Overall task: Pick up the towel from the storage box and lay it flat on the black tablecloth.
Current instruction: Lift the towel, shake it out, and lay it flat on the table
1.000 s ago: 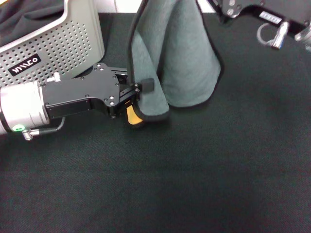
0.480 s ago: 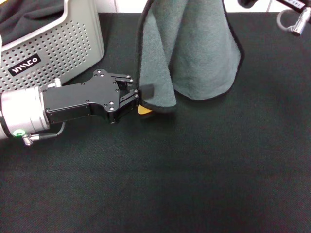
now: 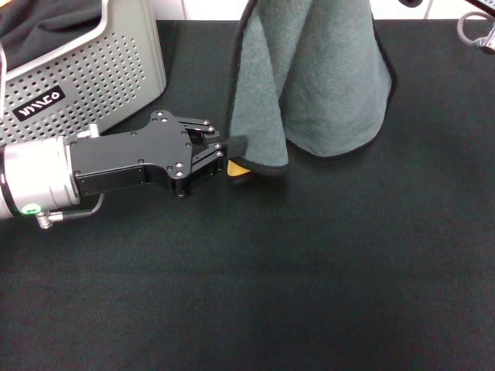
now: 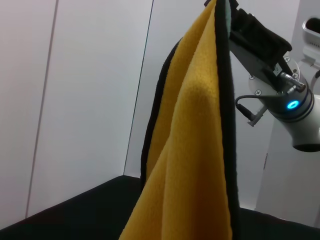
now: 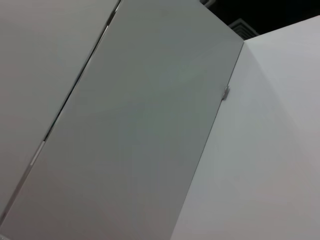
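- Towel, one only, hangs at top centre of the head view, grey-green outward, out of the storage box at upper left.
- Left tool pinches its lower corner above the black tablecloth.
- Right tool grips the top edge in the left wrist view.
- Step in hand: spreading. Next, I judge, draw the corners apart and lower.
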{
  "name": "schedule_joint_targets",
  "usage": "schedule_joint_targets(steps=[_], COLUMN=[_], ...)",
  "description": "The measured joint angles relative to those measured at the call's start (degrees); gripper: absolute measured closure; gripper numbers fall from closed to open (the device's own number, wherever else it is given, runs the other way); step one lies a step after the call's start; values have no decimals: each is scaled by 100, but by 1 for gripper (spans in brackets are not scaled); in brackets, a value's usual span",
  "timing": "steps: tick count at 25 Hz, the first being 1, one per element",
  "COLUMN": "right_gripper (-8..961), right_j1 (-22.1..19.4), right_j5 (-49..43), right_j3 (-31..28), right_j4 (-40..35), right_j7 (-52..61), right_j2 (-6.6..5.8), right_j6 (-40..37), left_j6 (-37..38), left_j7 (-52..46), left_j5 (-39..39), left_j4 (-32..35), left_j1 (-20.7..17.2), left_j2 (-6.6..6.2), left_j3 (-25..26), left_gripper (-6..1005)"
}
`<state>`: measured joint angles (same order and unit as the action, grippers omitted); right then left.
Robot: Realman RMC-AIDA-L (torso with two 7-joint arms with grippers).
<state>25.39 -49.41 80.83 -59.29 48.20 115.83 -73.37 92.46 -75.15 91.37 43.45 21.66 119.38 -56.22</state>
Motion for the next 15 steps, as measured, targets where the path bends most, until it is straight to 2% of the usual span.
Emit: schedule_joint_targets(steps=[5, 8, 12, 15], right_gripper=[911, 910, 907, 905], right_j1=[-29, -196, -530, -778], right_j5=[38, 84, 86, 86], right_j3=[-26, -29, -15, -8], right_j4=[10, 11, 200, 404], right_j7=[11, 131, 536, 854], right_j2=[1, -6, -9, 1], right_j6=[-70, -123, -456, -932], left_j6=[0, 49, 604, 1388], left_j7=[-33, -121, -255, -317], left_j5=[60, 88, -12, -37], left_j4=[16, 50, 120, 134], left_j1=[28, 51, 69, 136], left_j2=[-13, -80, -350, -672], left_j3=[5, 21, 247, 631], left_gripper=[890, 893, 902, 929])
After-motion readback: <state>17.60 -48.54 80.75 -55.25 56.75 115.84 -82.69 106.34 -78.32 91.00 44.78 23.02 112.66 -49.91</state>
